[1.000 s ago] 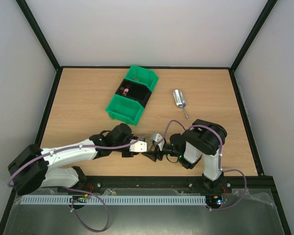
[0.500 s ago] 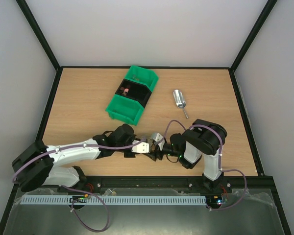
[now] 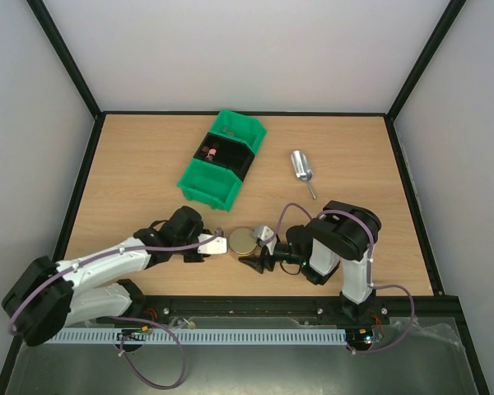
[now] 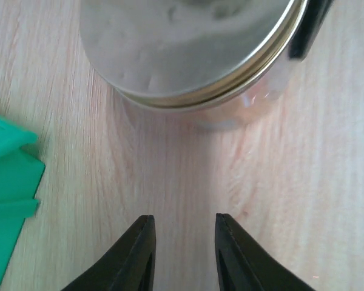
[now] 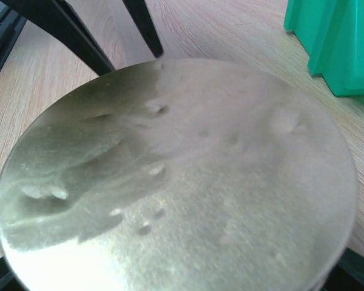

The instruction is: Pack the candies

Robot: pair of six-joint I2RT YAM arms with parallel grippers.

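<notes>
R gripper (image 3: 258, 249) clamps the jar (image 3: 243, 240); L gripper (image 4: 184, 227) parted, empty, just beside it. Some candies (image 3: 211, 152) in black bin (image 3: 239, 161); pinkish in jar, prob. more. Risk: L arm clips jar, or lid (image 5: 176, 170) is loose, so spill.

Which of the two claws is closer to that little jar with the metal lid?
The right. The right gripper straddles the jar, fingers at its sides; the left gripper sits just left of it, open, not touching.
</notes>
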